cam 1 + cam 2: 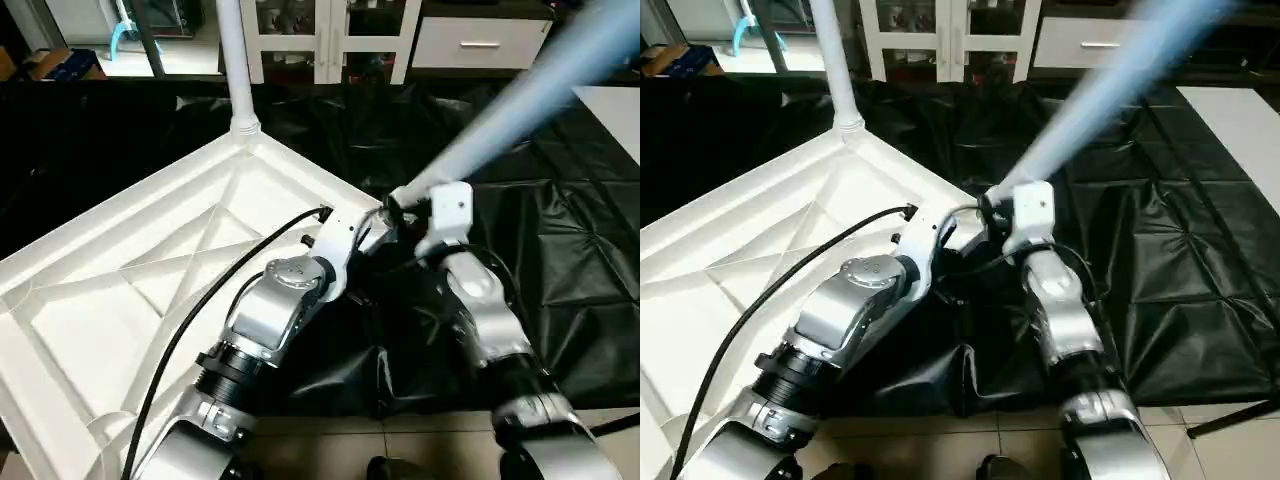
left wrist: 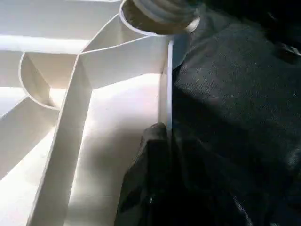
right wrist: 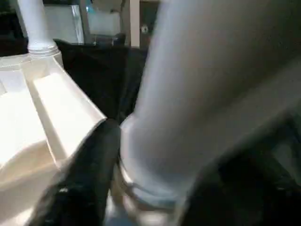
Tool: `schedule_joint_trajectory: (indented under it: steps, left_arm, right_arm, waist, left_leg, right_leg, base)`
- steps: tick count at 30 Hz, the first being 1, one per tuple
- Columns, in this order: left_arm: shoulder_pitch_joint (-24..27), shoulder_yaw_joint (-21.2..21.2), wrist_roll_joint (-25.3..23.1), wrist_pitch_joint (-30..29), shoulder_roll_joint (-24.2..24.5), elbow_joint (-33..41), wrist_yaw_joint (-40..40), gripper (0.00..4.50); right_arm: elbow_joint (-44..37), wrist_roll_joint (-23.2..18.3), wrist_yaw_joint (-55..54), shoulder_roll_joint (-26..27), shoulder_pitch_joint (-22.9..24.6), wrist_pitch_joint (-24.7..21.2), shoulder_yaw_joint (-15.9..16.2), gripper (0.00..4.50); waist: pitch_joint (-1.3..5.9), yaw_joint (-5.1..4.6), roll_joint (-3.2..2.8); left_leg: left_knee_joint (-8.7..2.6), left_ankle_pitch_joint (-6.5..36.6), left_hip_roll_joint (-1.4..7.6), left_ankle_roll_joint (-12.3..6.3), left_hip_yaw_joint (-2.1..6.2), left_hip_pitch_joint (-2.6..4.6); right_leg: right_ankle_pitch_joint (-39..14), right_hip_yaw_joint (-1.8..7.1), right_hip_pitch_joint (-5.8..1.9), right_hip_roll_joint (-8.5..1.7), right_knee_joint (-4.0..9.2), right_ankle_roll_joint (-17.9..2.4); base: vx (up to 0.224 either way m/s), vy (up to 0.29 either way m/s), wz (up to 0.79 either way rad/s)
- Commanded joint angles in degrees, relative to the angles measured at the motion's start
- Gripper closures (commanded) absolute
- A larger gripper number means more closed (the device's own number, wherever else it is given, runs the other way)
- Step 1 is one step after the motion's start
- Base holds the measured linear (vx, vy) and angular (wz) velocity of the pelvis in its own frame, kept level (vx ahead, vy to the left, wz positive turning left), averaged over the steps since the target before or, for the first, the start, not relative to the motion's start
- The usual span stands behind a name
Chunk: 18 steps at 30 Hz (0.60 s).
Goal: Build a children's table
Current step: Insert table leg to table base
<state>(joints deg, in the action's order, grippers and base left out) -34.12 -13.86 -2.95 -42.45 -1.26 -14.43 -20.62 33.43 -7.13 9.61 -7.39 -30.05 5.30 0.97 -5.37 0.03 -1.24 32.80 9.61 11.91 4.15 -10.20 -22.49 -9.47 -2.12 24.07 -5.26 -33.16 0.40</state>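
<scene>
one leg (image 1: 236, 60) seated; right end effector (image 1: 392, 212) cradling second leg (image 1: 520, 95) near its threaded end - light, slick, long lever; left end effector (image 2: 157, 141) pinching top's rim (image 2: 168, 84).

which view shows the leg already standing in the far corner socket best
The left eye view: the upright leg rises from the tabletop corner, its collar clearly seated. The right eye view shows the same; the right wrist view catches it small and off to one side.

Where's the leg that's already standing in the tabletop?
In the head views the fitted leg stands upright in the far corner socket of the upturned tabletop, left of the tilted leg at the right gripper.
</scene>
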Motion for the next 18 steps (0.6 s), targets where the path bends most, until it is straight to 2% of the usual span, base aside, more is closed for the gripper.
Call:
schedule_joint_trajectory:
  steps: [1,5,6,10,11,14,17,18]
  left_arm:
    - [-1.71,2.08,-0.30,1.87,1.53,1.12,0.77,4.50]
    - [-1.78,1.86,-0.21,1.96,1.70,1.08,0.66,4.50]
    - [-1.86,1.64,-0.10,2.00,1.77,1.03,0.45,4.50]
    - [-1.60,1.14,-0.04,2.02,1.94,1.27,0.23,4.50]
    - [-1.60,1.14,-0.04,2.02,1.94,1.27,0.23,4.50]
    - [-1.23,0.83,0.13,1.99,2.39,1.36,0.05,4.50]
    - [-1.11,0.72,0.07,2.28,2.75,1.00,-0.10,4.50]
    - [-1.11,0.46,-0.33,3.19,3.57,0.28,-0.39,4.50]
  right_arm:
    - [-2.49,-0.14,-0.13,-1.58,2.02,-3.18,-0.89,0.87]
    - [-5.35,-0.19,0.00,-2.11,3.32,-4.59,-1.14,0.87]
    - [-6.44,-0.06,-0.11,-2.36,3.85,-5.31,-1.36,0.87]
    - [-8.15,-0.01,0.02,-2.54,5.11,-7.08,-1.50,0.87]
    - [-8.15,-0.01,0.02,-2.54,5.11,-7.08,-1.50,0.87]
    - [-11.25,-0.35,0.18,-2.04,7.91,-10.87,-1.00,0.87]
    - [-12.14,-0.55,0.35,-1.66,9.33,-12.37,-0.73,0.87]
    - [-13.20,-1.28,-0.06,-1.16,10.18,-13.40,-1.38,0.87]
  waist:
    - [4.85,0.45,0.54]
    - [5.06,0.58,0.54]
    - [5.11,0.54,0.37]
    - [5.30,0.76,0.47]
    - [5.29,0.84,0.41]
    - [5.32,0.96,0.44]
    - [5.32,0.96,0.41]
    - [5.28,0.96,-0.04]
  left_leg:
    - [-2.64,5.20,0.18,-7.87,-0.62,0.77]
    - [-2.39,3.74,0.11,-7.83,-0.59,0.80]
    - [-2.30,2.81,0.07,-8.10,-0.55,0.77]
    - [-2.00,0.73,0.10,-9.56,-0.56,0.80]
    - [-1.97,0.48,0.11,-9.71,-0.54,0.84]
    - [-1.90,-0.10,0.13,-10.03,-0.47,0.81]
    - [-1.93,0.73,0.15,-9.66,-0.47,0.79]
    - [-1.97,1.90,0.18,-9.02,-0.38,0.83]
  right_leg:
    - [0.10,0.92,-3.67,-1.14,2.33,-15.43]
    - [2.19,0.96,-3.75,-1.01,2.02,-15.83]
    - [3.62,0.93,-3.77,-0.98,1.90,-16.08]
    - [6.32,0.92,-3.80,-1.06,1.52,-17.22]
    - [6.43,0.91,-3.80,-1.03,1.49,-17.26]
    - [6.38,0.90,-3.87,-1.05,1.43,-17.35]
    - [5.25,0.88,-3.84,-1.12,1.54,-17.39]
    - [3.85,0.83,-3.79,-1.17,1.65,-17.31]
  base:
    - [0.000,0.000,0.00]
    - [0.000,0.000,0.00]
    - [0.000,0.000,0.00]
    - [0.000,0.000,0.00]
    - [0.000,0.000,0.00]
    - [0.000,0.000,0.00]
    - [0.000,0.000,0.00]
    - [0.000,0.000,0.00]
